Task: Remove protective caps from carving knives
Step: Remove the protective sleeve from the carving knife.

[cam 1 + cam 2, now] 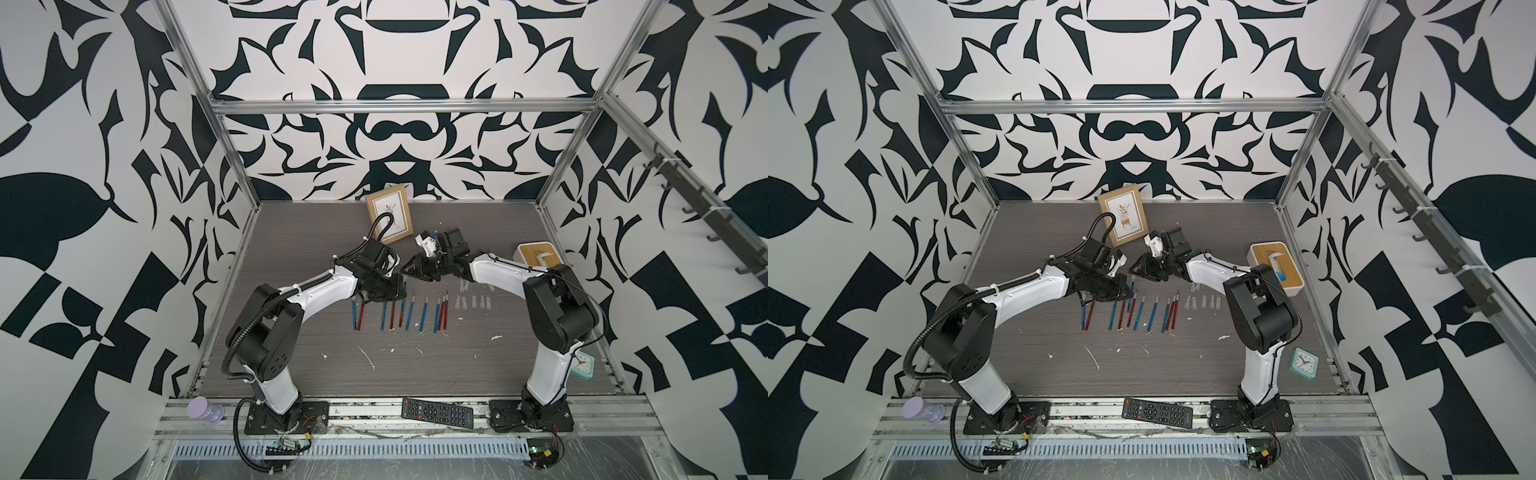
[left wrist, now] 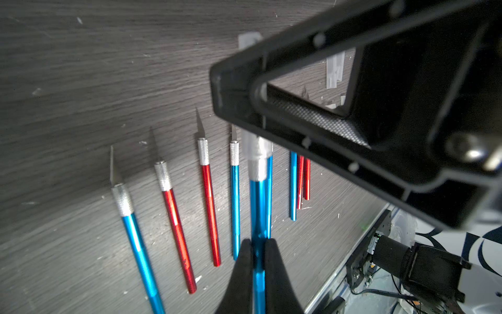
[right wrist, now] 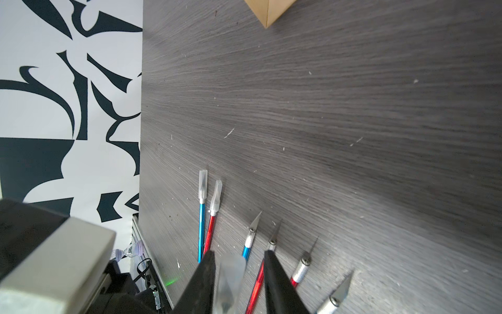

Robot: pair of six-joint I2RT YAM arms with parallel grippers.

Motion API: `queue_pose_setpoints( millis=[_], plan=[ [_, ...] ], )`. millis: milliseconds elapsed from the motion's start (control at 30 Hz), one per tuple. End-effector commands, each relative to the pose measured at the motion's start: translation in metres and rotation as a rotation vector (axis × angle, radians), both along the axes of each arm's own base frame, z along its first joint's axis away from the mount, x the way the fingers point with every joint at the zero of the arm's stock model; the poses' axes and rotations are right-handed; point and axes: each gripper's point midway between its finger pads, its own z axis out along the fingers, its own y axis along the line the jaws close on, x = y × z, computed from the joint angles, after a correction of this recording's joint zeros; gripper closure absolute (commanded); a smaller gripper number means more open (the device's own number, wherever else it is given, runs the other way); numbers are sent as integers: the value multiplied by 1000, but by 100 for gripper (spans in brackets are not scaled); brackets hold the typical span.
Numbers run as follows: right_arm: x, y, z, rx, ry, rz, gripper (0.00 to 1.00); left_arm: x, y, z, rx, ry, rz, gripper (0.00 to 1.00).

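Observation:
My left gripper (image 2: 257, 242) is shut on the handle of a blue carving knife (image 2: 259, 206) and holds it above the table. A translucent protective cap (image 3: 232, 271) covers that knife's blade. My right gripper (image 3: 239, 254) stands round this cap with its jaws open and a gap showing beside it. In both top views the two grippers (image 1: 390, 291) (image 1: 405, 270) meet tip to tip over a row of blue and red knives (image 1: 399, 311). Most blades in the row are bare; two knives still wear caps (image 3: 203, 185) (image 3: 216, 195). Loose caps (image 1: 471, 301) lie to the row's right.
A framed picture (image 1: 390, 214) leans at the back. A white box with a wooden lid (image 1: 536, 255) stands behind the right arm, a small clock (image 1: 584, 363) by its base. A black remote (image 1: 437, 412) and a purple bottle (image 1: 205, 409) lie on the front rail. White flecks dot the table.

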Motion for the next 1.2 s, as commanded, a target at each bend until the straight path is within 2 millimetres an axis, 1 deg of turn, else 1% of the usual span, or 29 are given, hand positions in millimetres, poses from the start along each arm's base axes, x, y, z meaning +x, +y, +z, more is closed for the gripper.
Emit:
queue_pose_setpoints(
  millis=[0,133,433,600,700,1000,1167],
  plan=[
    [4,8,16,40,-35,8,70,3,-2,6,3,-15,-2,100],
    [4,10,17,48,-29,4,77,4,-2,5,6,-16,-2,100],
    [6,12,15,71,-8,-12,88,4,-1,5,14,-16,-3,100],
    [8,14,13,83,-2,-23,89,4,3,5,34,-27,-1,100],
    [11,14,16,90,-9,-25,90,3,6,5,53,-31,-6,100],
    [26,5,23,93,-37,-66,90,-7,10,-1,95,-32,-38,100],
    [36,0,28,105,-52,-94,89,-13,8,-2,105,-30,-67,100]
  ],
)
